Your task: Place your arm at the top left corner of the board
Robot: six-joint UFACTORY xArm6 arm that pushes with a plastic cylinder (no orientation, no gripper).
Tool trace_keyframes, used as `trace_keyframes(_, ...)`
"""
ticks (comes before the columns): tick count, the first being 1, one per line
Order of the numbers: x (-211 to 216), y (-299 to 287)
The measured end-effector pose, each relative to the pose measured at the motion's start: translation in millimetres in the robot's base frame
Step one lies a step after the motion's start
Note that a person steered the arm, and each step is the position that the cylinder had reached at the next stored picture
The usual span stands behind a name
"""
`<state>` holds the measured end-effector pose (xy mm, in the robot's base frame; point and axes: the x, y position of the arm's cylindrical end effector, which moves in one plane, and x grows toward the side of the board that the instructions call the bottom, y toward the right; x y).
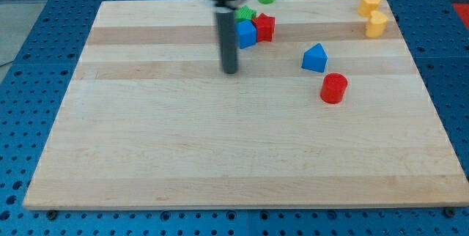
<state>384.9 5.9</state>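
my tip (231,71) stands on the wooden surface (220,155), upper middle of the board, with the target, the board's top left corner (102,4), lying well off toward the view's left and a little toward the view's top; the stretch between looks free of blocks, so a straight slide should do. the rod rises upright into a blurred dark mount at the view's top. no pincer exists on this arm, so nothing is open, closed or held. just to the tip's upper right sit a blue block (246,34), red block (264,27) and green block (245,14) in a cluster; the other blocks lie farther right, away from the path.
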Motion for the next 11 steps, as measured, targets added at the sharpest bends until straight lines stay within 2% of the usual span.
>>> trace_keyframes(4, 0, -5)
trace_keyframes(5, -20, -45)
trace_keyframes(6, -112, -139)
trace_keyframes(7, -194, -184)
trace_keyframes(8, -193, -206)
trace_keyframes(9, -181, -274)
trace_keyframes(10, -137, -287)
trace_keyframes(11, -121, -258)
